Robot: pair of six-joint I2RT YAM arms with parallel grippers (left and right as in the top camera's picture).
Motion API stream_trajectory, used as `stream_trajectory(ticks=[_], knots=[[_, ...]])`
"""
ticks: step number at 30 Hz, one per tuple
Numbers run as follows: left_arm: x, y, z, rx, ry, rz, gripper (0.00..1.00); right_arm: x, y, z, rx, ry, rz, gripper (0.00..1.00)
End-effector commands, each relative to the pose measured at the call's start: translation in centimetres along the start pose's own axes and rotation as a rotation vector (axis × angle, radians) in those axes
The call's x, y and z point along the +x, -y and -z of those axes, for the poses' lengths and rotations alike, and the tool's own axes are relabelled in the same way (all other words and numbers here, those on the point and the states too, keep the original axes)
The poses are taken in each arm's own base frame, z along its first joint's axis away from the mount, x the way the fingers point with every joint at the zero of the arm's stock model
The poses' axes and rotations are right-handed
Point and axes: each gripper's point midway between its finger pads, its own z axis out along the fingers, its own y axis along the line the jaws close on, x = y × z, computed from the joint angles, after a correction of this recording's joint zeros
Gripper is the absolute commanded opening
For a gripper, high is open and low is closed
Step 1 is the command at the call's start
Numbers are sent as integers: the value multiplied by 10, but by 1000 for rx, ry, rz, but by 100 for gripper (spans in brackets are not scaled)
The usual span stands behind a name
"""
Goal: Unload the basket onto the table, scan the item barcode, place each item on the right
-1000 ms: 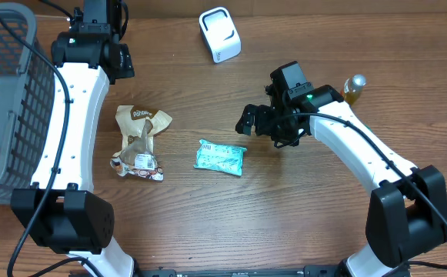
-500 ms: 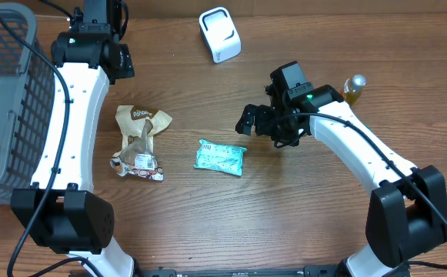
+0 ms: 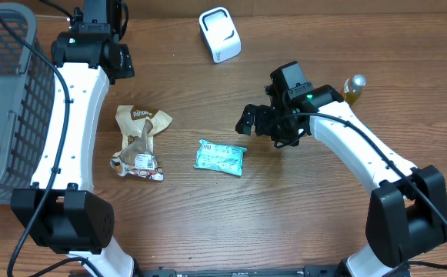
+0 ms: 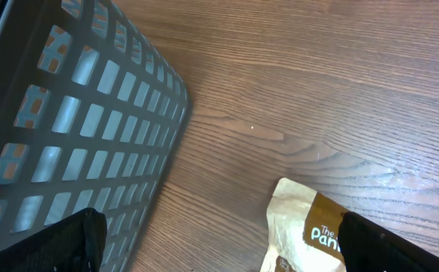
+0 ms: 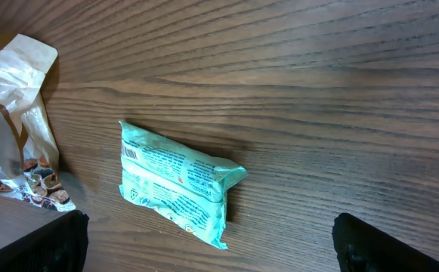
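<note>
The teal packet [image 3: 220, 158] is laid flat near the middle of the table, what looks like a barcode [image 5: 131, 153] showing at one short end. It is judged light, soft and slippery, best pinched across its narrow width with that end left uncovered. The right gripper [image 3: 248, 121] is spread open and empty just beside it. The left gripper [image 4: 219, 227], also open, is near the far left corner.

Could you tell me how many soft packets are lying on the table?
2. A teal packet lies near the middle; a crumpled brown bag lies between it and the basket, whose inside is partly out of view.
</note>
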Motion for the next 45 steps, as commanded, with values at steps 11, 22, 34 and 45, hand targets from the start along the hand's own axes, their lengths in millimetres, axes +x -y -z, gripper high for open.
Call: stream_trajectory(ticks=[11,22,34,45], knots=[[-8,-4,12,-2,35,4,100,-5,-4,2,-10,31,11,100],[-8,-4,12,-2,35,4,100,-4,-14,-2,-40,36,-27,19],[-8,-4,12,-2,35,4,100,40,-27,-25,39,-28,11,52],[-8,-4,12,-2,35,4,100,54,-23,-48,132,-41,-55,59]])
